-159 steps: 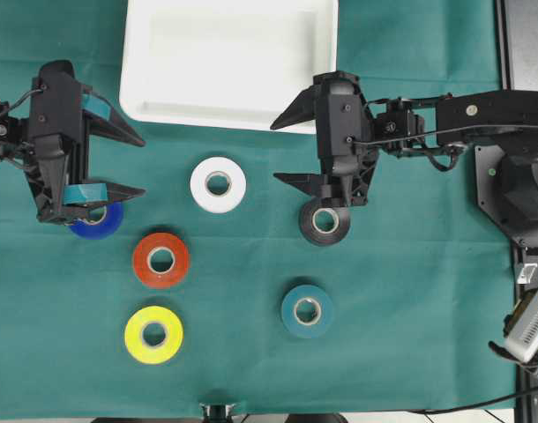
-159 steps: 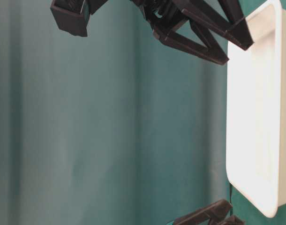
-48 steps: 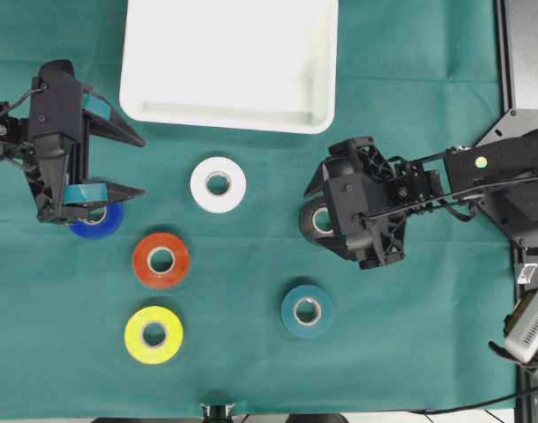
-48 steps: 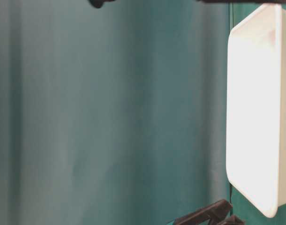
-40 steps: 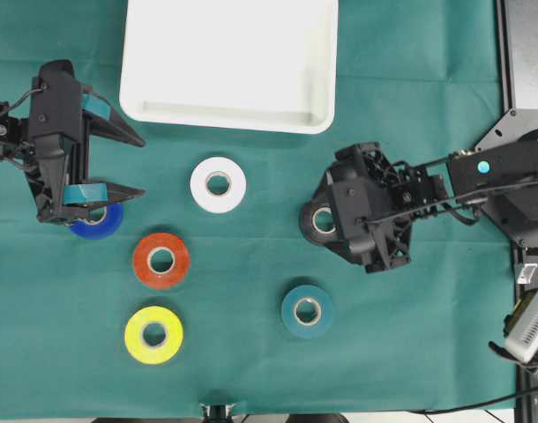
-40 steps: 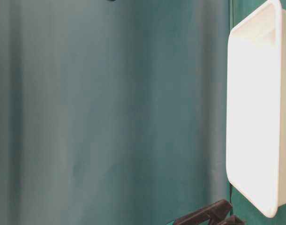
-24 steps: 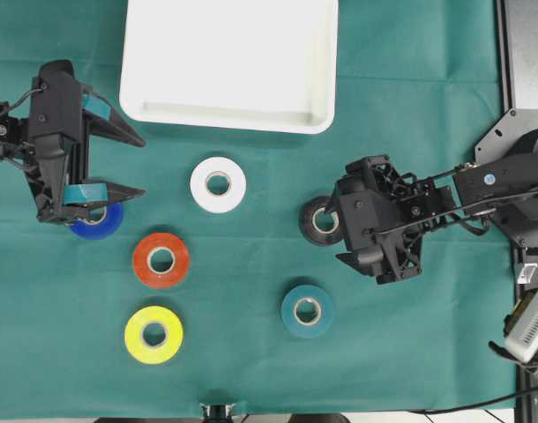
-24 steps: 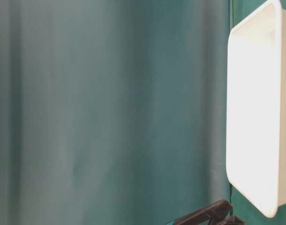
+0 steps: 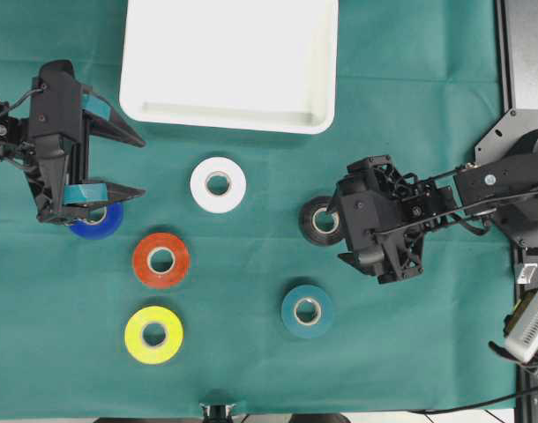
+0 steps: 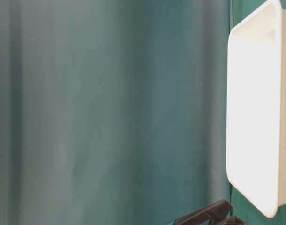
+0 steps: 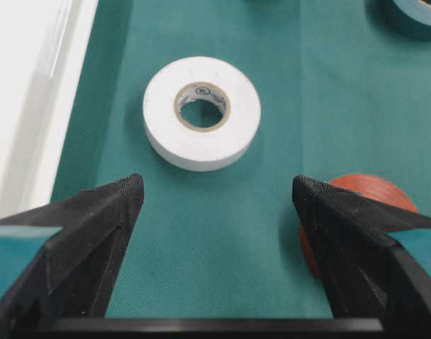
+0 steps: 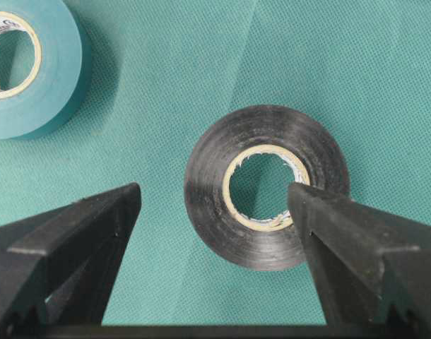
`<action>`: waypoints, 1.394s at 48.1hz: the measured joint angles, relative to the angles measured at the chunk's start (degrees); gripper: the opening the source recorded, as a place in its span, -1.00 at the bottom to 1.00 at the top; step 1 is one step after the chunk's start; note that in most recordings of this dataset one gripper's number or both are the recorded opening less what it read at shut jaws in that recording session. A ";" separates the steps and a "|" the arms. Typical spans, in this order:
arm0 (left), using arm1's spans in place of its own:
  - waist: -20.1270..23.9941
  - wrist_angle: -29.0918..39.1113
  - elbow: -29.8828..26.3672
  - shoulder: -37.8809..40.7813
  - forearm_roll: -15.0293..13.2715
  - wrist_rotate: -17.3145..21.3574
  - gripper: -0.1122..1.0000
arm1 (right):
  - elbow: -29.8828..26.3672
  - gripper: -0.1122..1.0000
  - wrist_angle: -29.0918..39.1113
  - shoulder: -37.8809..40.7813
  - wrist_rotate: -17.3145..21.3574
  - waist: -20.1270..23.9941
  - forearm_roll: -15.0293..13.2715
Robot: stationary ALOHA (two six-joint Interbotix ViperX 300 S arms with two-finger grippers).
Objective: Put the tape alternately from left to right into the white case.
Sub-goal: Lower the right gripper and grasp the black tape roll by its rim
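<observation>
The white case point(image 9: 225, 115) lies at the back with nothing in it; its rim also shows in the table-level view point(image 10: 253, 108). Six tape rolls lie flat on the green cloth: blue point(image 9: 101, 225), white point(image 9: 218, 184), red point(image 9: 160, 260), yellow point(image 9: 153, 334), black point(image 9: 320, 221) and teal point(image 9: 306, 310). My left gripper point(image 9: 141, 166) stands open above the blue roll's edge, facing the white roll point(image 11: 201, 113). My right gripper point(image 9: 338, 231) is open and tilted down just right of the black roll point(image 12: 266, 251), one finger over the roll's core edge. Neither gripper holds anything.
The right arm's base and a grey metal plate point(image 9: 525, 53) fill the right edge. The cloth's front edge runs along the bottom of the overhead view. The red roll point(image 11: 364, 185) sits beside my left gripper's right finger, and the teal roll point(image 12: 25, 67) is left of my right gripper.
My right gripper has pulled back to the right of the black roll, uncovering most of it, and is now moving only slowly. The left arm has not moved.
</observation>
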 measured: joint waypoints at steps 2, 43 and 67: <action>0.00 0.00 0.00 0.00 0.00 0.00 0.93 | 0.00 0.72 0.00 0.53 0.00 0.00 0.00; 0.00 0.00 0.62 0.00 0.09 0.00 0.93 | -2.37 0.59 -1.85 9.23 0.09 0.44 -0.09; 0.00 -0.09 0.70 0.00 0.09 -0.09 0.93 | -2.55 -0.18 -1.85 9.40 3.16 0.44 -0.09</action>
